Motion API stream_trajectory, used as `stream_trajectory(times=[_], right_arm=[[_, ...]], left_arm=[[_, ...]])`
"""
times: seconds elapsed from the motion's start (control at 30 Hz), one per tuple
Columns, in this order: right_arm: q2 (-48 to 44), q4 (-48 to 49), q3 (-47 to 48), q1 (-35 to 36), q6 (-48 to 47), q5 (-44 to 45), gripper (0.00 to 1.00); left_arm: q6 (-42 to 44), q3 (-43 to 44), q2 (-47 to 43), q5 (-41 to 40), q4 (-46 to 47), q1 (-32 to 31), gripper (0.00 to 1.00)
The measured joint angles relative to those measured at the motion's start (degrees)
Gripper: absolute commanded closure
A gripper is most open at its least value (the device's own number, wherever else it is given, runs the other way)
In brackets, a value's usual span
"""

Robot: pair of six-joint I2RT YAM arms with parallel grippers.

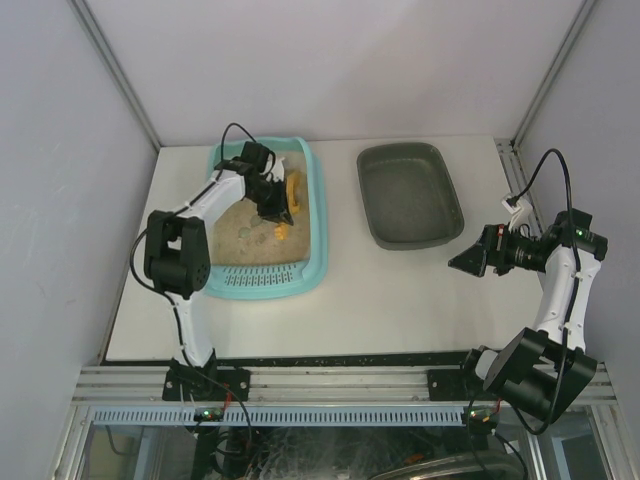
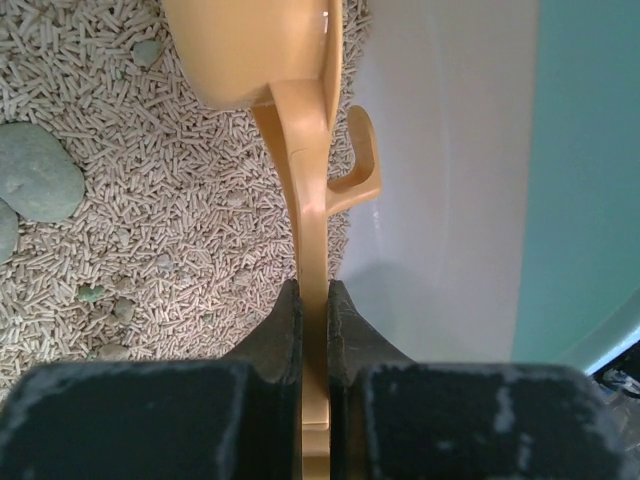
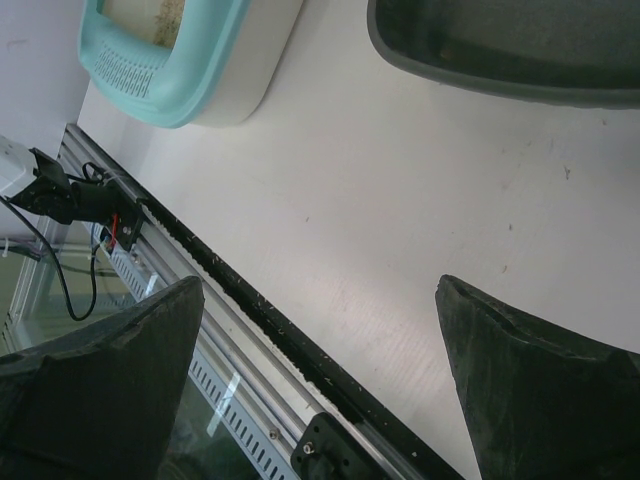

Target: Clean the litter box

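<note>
Scooping step, by the look of it. Work inside the litter box (image 1: 321, 230), set at the far left of the table (image 1: 400, 300), well apart from the dark grey tray (image 1: 410, 195) on the right. Left gripper (image 2: 314, 300) pinched together on the flat handle of the orange scoop (image 2: 308, 150): hold that clamp firm, or risk a twist under load. Steer clear of the pale inner wall just beside the handle's hook. Tip the bowl down into the pellet litter (image 2: 170, 220), slide under the grey-green clumps (image 2: 38, 172) to the left, then lift level. Right gripper (image 3: 320, 290) over bare table, jaws wide apart, gripping nothing; best left out of the way.

Litter box: large, light teal, rectangular, with rounded corners and a raised rim. Slotted grate strip at the near short end. Filled with tan pellets, dotted with smooth greenish lumps, from one big one down to tiny bits.
</note>
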Motion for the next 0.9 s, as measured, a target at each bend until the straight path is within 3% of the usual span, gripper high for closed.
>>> stream_trajectory(times=[0.4,0.9], right_arm=[[-1.6,-0.3,0.0,-0.5,-1.2,-0.3,0.0],[-1.7,-1.9,0.1,-0.8,-2.8,-1.3,0.0]], left_arm=[[-4.1,-16.0,-11.1,7.7,10.0,2.9,1.0],[-5.4,-25.2,-22.8,10.1,13.8,6.4,1.0]])
